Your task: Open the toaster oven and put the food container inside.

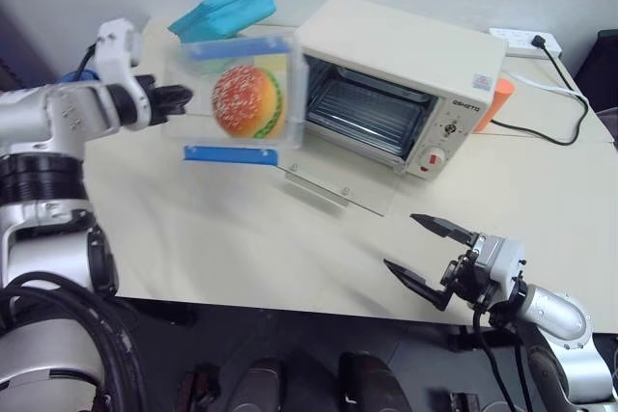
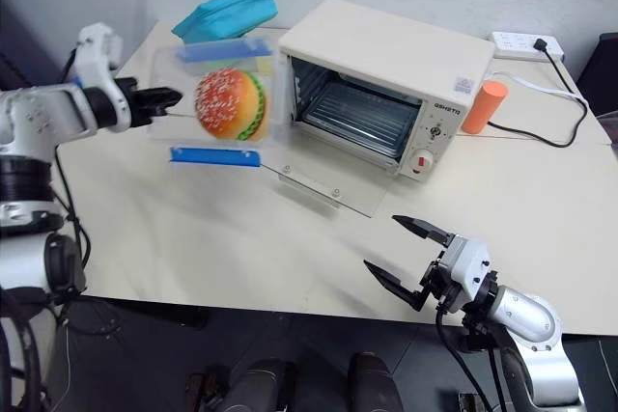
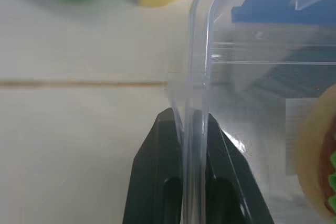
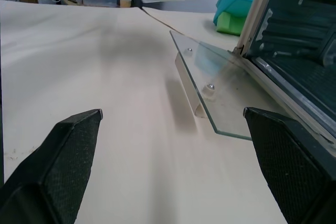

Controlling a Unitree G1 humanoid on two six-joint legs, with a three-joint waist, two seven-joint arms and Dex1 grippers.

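Note:
The cream-white toaster oven [image 1: 396, 45] stands at the back of the table with its glass door [image 1: 338, 185] dropped flat and its rack showing. Just left of the opening, the food container [image 1: 241, 98] hangs in the air: a clear box with blue clips and a toy hamburger inside. My left gripper [image 1: 183, 96] is shut on its left wall; in the left wrist view the black fingers [image 3: 157, 182] pinch the clear rim [image 3: 194, 77]. My right gripper [image 1: 430, 258] stands open and holds nothing near the table's front edge, facing the door [image 4: 220, 93].
A teal pouch [image 1: 224, 9] lies behind the container. An orange cylinder [image 1: 494, 103] stands right of the oven. A white power strip [image 1: 521, 41] sits at the back right, and its black cable [image 1: 550, 132] runs over the table.

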